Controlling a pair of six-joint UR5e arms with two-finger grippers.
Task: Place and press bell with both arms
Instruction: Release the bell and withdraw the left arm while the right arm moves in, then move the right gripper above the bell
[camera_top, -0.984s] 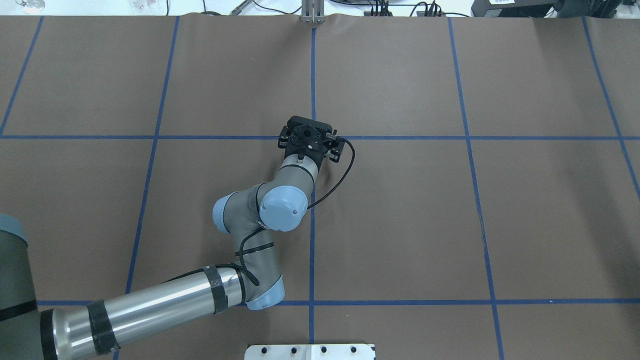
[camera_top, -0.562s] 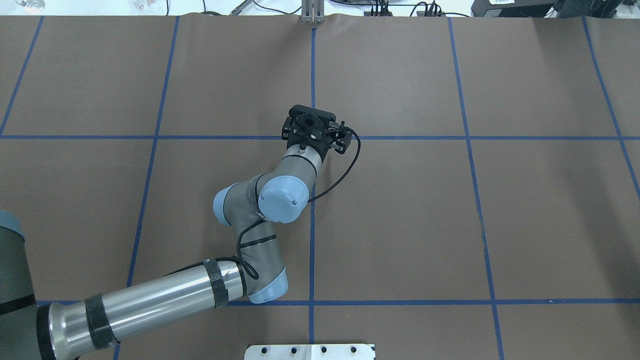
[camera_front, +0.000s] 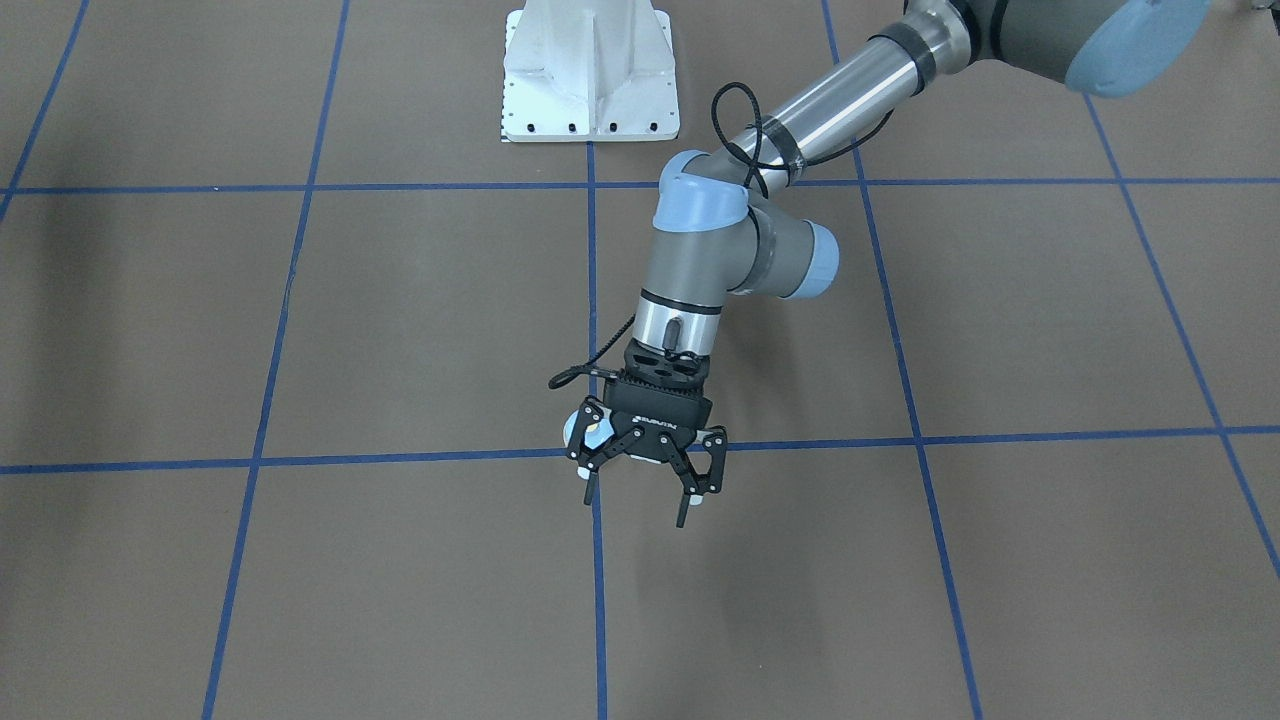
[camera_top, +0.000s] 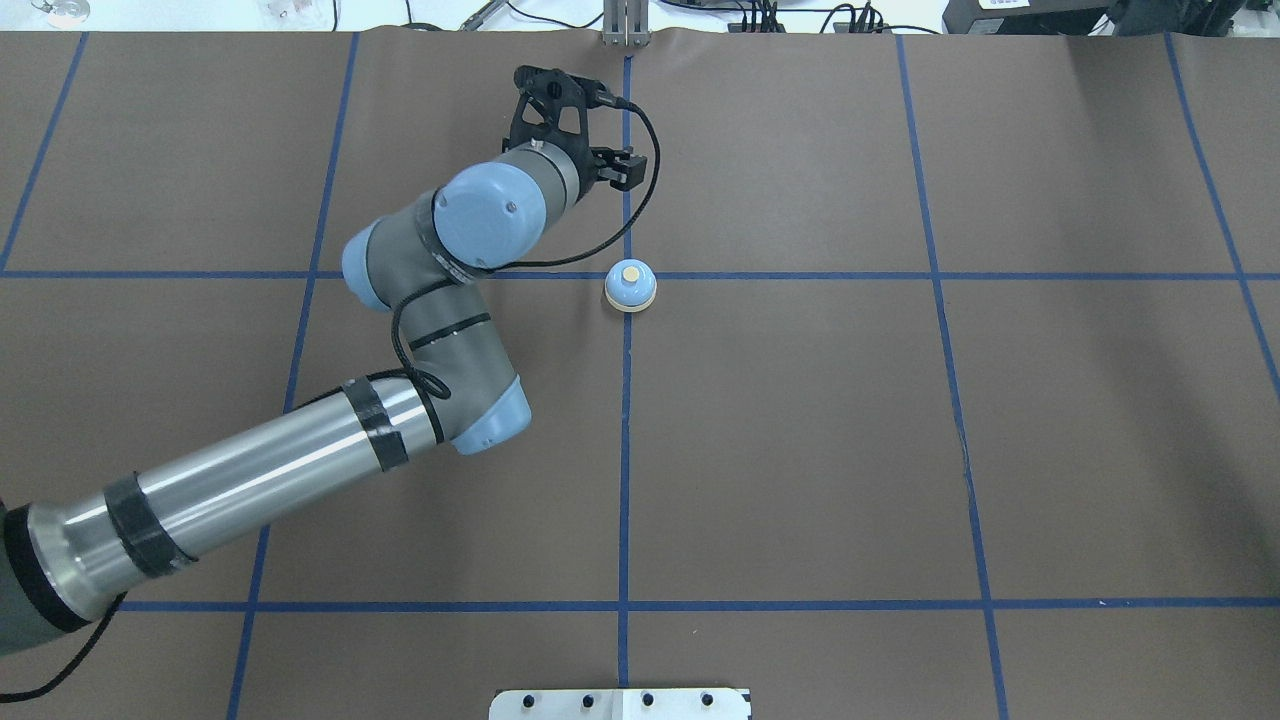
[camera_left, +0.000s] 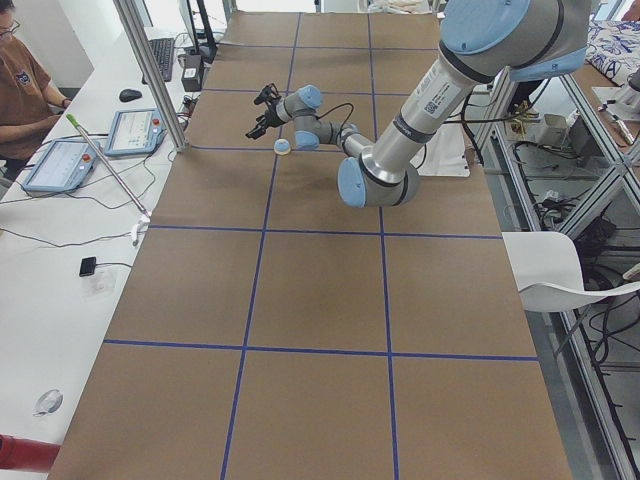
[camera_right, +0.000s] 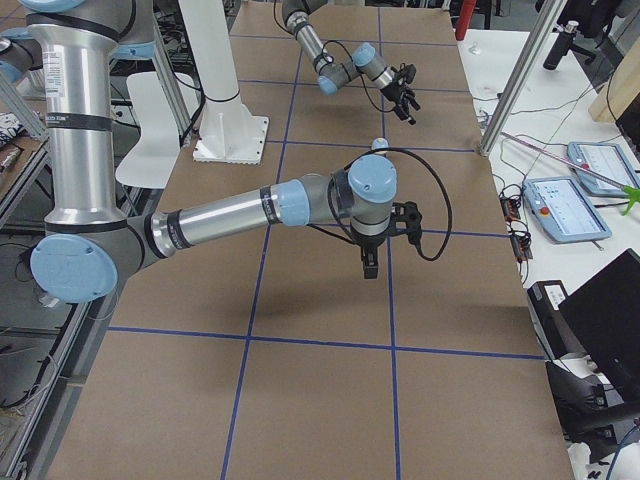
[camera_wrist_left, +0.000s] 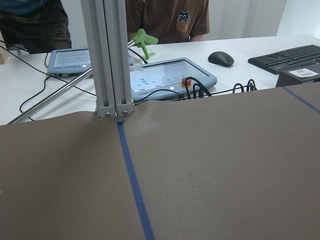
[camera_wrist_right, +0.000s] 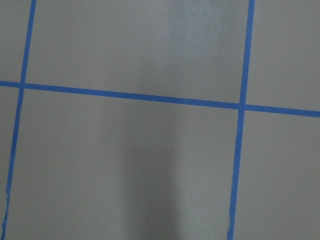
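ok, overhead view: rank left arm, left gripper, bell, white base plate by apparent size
1. left arm, by far largest.
2. left gripper and white base plate: unsure; the plate is cropped by the frame edge, the gripper is raised nearer the camera.
3. bell, smallest.

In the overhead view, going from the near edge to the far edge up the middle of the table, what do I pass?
White base → bell → left end effector → metal post.

Bright even light; soft shadows on mat (camera_top: 800, 450); sharp focus; pale glare in right wrist view
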